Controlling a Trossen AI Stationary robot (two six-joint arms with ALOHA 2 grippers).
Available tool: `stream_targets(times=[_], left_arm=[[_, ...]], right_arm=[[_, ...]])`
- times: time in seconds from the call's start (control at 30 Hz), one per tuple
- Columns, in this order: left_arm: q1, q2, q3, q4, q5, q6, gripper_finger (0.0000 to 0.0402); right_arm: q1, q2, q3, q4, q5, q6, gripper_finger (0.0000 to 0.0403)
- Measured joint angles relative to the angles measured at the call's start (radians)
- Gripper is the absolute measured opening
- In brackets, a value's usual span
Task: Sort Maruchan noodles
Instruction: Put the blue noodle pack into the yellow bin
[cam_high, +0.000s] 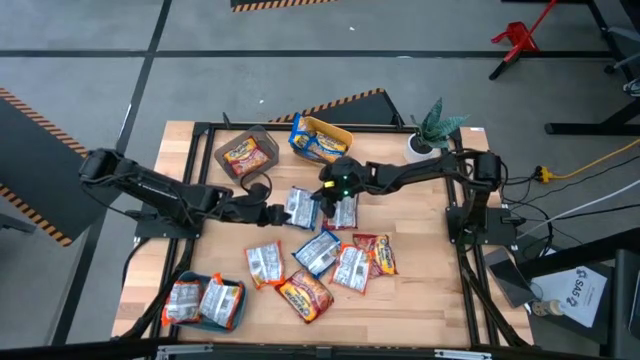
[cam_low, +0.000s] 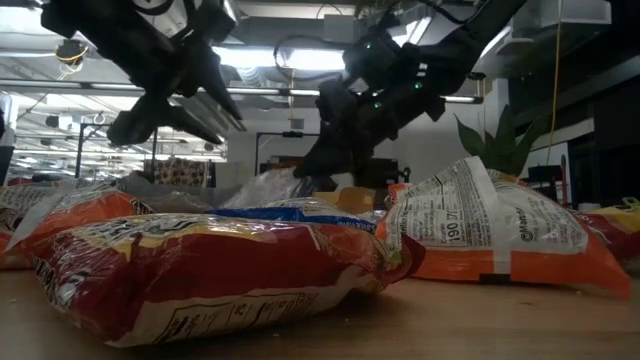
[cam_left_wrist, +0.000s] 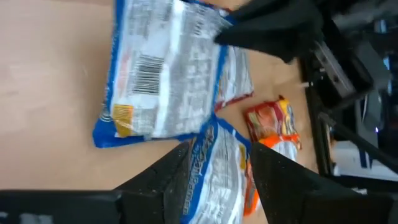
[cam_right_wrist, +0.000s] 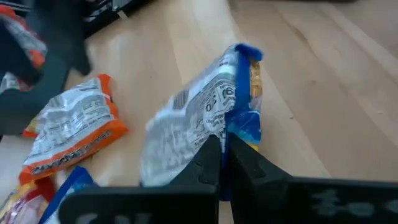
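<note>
A silver-white packet with a blue edge (cam_high: 300, 208) sits mid-table between both grippers. My right gripper (cam_right_wrist: 225, 165) reaches in from the right and is shut on it. My left gripper (cam_left_wrist: 221, 177) is open, just left of that packet (cam_left_wrist: 161, 68), touching nothing; a second blue-edged packet (cam_left_wrist: 217, 168) lies below its fingers. Several more packets lie flat toward the near edge: silver-white (cam_high: 263, 263), blue (cam_high: 317, 250), orange-red (cam_high: 305, 295) and red-yellow (cam_high: 378, 255). My right gripper pinches the packet's blue sealed edge (cam_right_wrist: 244, 124) between its two shut fingers (cam_right_wrist: 208, 158), coming from the table's right and slanting down. The held end is raised, so the packet tilts. Whether its other end still rests on the table cannot be told.
A grey bin (cam_high: 262, 135) at the far left holds an orange-red packet. A yellow bin (cam_high: 345, 131) beside it holds blue-yellow ones. A teal bin (cam_high: 238, 318) at the near left corner holds two packets. A potted plant (cam_high: 432, 130) stands at the far right. Bare wood lies left and right.
</note>
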Motion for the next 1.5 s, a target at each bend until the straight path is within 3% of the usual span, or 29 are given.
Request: stream_targets(times=[0.23,0.37,0.47,0.67,1.03,1.17,1.37,1.5], left_arm=[[0.087,0.0,0.0,-0.022,0.053,0.105,0.0213],[0.155,0.0,0.0,-0.075,0.187,0.163,0.0241],[0.183,0.0,0.0,-0.127,0.232,0.18,0.0256],[0.209,0.0,0.0,-0.033,0.18,0.228,0.0265],[0.312,0.0,-0.018,0.039,0.285,0.517,0.0265],[0.345,0.0,-0.103,0.142,0.315,0.515,0.0265],[0.345,0.0,-0.258,0.589,0.323,0.494,0.0265],[0.34,0.0,-0.283,0.649,0.296,0.531,0.0265]], right_arm=[[-0.001,-0.074,0.0,0.002,0.023,-0.026,0.0],[-0.001,-0.118,0.0,-0.044,0.017,-0.039,0.0],[-0.001,-0.137,0.0,-0.094,0.017,-0.046,0.0],[-0.001,-0.161,0.0,-0.1,0.025,-0.047,0.0],[-0.001,-0.169,0.0,-0.09,-0.036,-0.046,0.0],[-0.001,-0.169,0.0,-0.09,-0.036,-0.046,0.0],[-0.001,-0.175,0.0,-0.071,-0.036,-0.045,0.0],[-0.001,-0.175,0.0,-0.035,-0.047,-0.039,0.0]])
